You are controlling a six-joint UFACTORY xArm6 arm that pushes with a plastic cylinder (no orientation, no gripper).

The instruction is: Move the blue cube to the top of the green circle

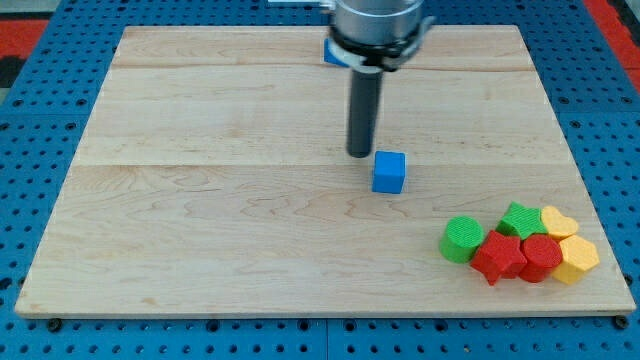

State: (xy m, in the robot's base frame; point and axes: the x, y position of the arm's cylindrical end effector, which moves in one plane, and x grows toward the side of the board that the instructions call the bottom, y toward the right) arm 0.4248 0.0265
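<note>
With my tip (360, 154) just beside the upper left of the blue cube (389, 172), mid-bench (200, 200) and well apart from the green circle (461, 239), risks an off-centre push spinning the cube aside, since tool is bare rod without jaws, clamping nothing.

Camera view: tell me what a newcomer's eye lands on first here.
First the dark rod coming down from the view's top centre, my tip just up-left of the lone blue cube mid-board. Next the bright cluster at the view's bottom right: the green circle on its left edge, with red, green and yellow blocks packed beside it.
</note>
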